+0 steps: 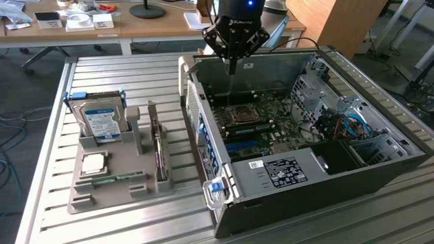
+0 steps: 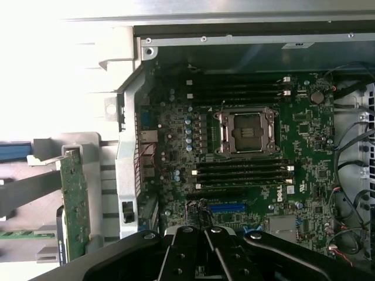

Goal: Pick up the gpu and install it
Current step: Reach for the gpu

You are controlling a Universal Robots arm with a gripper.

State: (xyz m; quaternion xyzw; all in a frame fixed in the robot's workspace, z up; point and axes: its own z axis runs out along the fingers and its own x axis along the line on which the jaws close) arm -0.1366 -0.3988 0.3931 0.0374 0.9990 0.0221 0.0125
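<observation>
The gpu (image 1: 158, 145) stands on edge in a slot of the grey holder (image 1: 112, 195), left of the computer case in the exterior view. It is a thin green card with a silver bracket at its far end. In the wrist view the gpu (image 2: 75, 202) is a green strip outside the case wall. My gripper (image 1: 232, 66) hangs above the far part of the open case, over the motherboard (image 1: 261, 119), well apart from the gpu. Its fingers are shut together with nothing between them. The gripper (image 2: 203, 233) looks down on the motherboard (image 2: 176, 146).
The open computer case (image 1: 305, 203) lies on a slatted metal table (image 1: 122, 71). A hard drive (image 1: 101, 121), a processor chip (image 1: 93, 163) and a memory stick (image 1: 115, 179) also sit in the holder. A blue slot (image 2: 227, 208) and the processor socket (image 2: 246, 132) lie below.
</observation>
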